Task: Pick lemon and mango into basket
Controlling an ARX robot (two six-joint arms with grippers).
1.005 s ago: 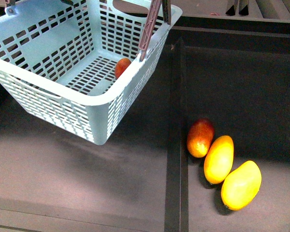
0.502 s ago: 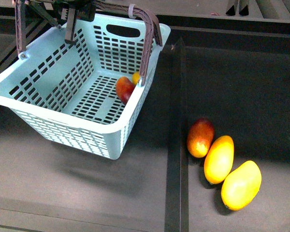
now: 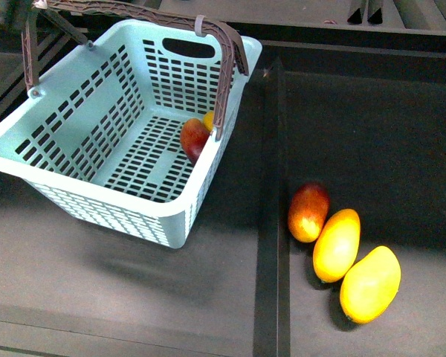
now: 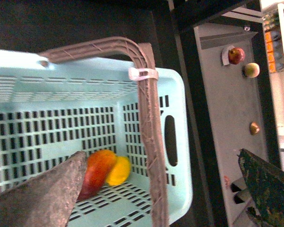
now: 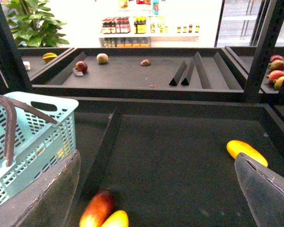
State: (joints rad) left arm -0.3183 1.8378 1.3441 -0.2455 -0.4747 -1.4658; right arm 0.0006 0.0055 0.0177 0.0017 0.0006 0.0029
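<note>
The light teal basket (image 3: 74, 190) stands on the dark shelf at the left, its brown handle (image 3: 223, 71) upright. Inside, against its near-right wall, lie the dark red mango (image 3: 194, 138) and the small yellow lemon (image 3: 209, 119), touching. In the left wrist view my left gripper (image 4: 162, 156) is open and empty above the basket (image 4: 180, 118), with the handle (image 4: 149, 123) between its fingers but not gripped; the mango (image 4: 97, 170) and lemon (image 4: 118, 171) show below. My right gripper (image 5: 156, 158) is open and empty above the right compartment.
A second red-orange mango (image 3: 308, 212) and two longer yellow mangoes (image 3: 336, 245) (image 3: 370, 284) lie in the right compartment. A raised divider (image 3: 271, 186) separates it from the basket's side. Another yellow mango (image 5: 246, 151) lies farther right. A back shelf (image 5: 132, 71) holds small fruits.
The basket has come down from a lifted, tilted pose and now sits level on the shelf. My left gripper has let go of the handle and drawn away to the upper left.
</note>
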